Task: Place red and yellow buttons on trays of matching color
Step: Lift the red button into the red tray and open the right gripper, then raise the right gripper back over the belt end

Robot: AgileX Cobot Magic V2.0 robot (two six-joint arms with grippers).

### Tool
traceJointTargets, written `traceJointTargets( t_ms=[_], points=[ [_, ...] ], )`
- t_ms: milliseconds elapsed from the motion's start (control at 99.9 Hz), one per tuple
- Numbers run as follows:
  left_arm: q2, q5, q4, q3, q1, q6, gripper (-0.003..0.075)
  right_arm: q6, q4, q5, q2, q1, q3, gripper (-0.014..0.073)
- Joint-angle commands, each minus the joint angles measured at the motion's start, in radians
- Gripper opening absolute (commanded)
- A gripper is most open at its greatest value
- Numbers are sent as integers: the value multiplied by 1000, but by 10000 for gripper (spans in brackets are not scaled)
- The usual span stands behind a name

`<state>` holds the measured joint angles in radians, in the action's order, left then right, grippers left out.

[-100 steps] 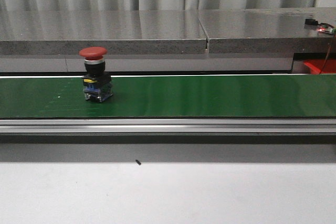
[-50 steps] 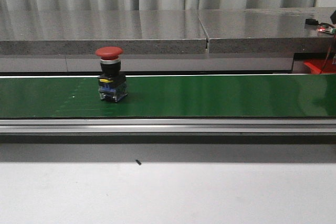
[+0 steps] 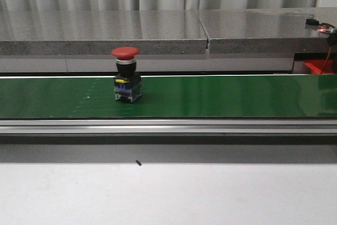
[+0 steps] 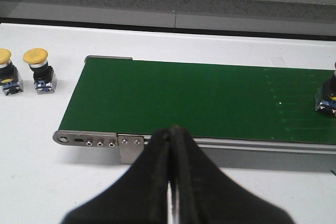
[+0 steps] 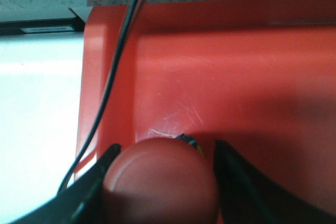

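A red button (image 3: 127, 75) stands upright on the green belt (image 3: 221, 96), left of its middle; the left wrist view catches its base (image 4: 329, 98) at the frame edge. A second red button (image 5: 160, 182) sits in the red tray (image 5: 236, 77), with my right gripper (image 5: 165, 148) closed on its cap. My left gripper (image 4: 172, 129) is shut and empty, over the white table before the belt's end. Two yellow buttons (image 4: 39, 65) (image 4: 6, 66) stand on the table past that end. The yellow tray is out of view.
A black-and-red cable (image 5: 123, 51) runs across the red tray's rim near my right fingers. A grey stone ledge (image 3: 158, 30) runs behind the belt. The red tray's corner (image 3: 318, 67) shows at the far right beside a small board with a lit LED (image 3: 321, 26).
The red button on the belt has travelled to the right, from about a quarter of the way along toward the middle. My right gripper has also come down at the right edge.
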<state>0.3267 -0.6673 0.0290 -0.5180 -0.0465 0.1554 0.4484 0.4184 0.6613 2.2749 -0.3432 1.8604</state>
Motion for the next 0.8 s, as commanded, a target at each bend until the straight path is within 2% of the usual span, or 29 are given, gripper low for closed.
traceJointTargets(
  t_ms=[0, 90, 150, 440, 791],
  points=[
    [9, 78, -6, -26, -8, 1, -20, 5, 15, -36, -65, -6, 37, 465],
    [9, 78, -6, -26, -8, 1, -20, 5, 15, -22, -65, -6, 44, 615],
    [9, 78, -6, -26, -8, 1, -20, 5, 15, -5, -65, -6, 54, 666],
    [9, 78, -6, -26, -8, 1, -20, 5, 14, 159, -108, -6, 192, 647],
    [9, 78, -6, -26, -8, 1, -20, -29, 15, 297, -289, -4, 192, 647]
  ],
)
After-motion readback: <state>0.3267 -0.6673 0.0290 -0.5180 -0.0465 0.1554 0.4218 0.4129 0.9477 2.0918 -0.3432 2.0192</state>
